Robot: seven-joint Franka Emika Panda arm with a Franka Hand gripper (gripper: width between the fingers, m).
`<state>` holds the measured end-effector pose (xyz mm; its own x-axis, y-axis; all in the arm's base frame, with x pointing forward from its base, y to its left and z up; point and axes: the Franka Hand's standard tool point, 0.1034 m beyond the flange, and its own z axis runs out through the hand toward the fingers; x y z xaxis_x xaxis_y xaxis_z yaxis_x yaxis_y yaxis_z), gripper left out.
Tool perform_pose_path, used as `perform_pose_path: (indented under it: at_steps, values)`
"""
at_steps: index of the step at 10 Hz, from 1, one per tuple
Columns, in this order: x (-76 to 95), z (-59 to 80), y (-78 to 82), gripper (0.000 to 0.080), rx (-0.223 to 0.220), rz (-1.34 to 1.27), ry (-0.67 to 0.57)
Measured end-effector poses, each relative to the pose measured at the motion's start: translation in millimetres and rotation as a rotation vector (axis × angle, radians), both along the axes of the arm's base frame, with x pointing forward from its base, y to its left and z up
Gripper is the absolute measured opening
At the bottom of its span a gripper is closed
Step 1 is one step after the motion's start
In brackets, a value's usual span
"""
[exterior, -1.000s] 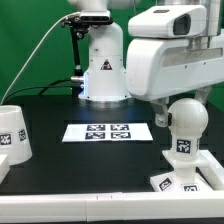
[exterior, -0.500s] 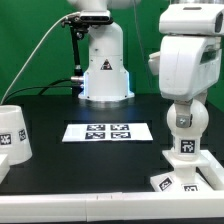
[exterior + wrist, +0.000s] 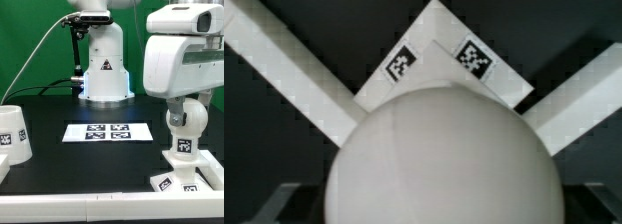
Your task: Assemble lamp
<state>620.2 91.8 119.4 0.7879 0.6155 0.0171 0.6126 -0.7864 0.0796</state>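
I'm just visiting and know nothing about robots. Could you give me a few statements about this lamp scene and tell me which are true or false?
1. The bulb stands upright on the square base. True.
2. The shade already sits over the bulb. False: it stands apart, at the exterior view's left edge.
3. The marker board lies flat on the table, between shade and base. True.
4. The arm is parked far from the lamp. False: it hangs directly over the bulb.

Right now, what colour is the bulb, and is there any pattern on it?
The bulb is matte white, with a small black-and-white square tag on its neck. The exterior view shows it best.
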Motion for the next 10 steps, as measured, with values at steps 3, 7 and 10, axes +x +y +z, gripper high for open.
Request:
perform_pose_path:
  at_steps: [3,7,10]
  values:
    - [2.4,0.8,-7.8,0.0571,0.081,-0.447,-0.004]
    - [3.3,0.7,-10.1,0.0571,0.089,-0.695,-0.013]
    - [7.5,0.8,-2.0,0.0573,0.104,-1.071,-0.028]
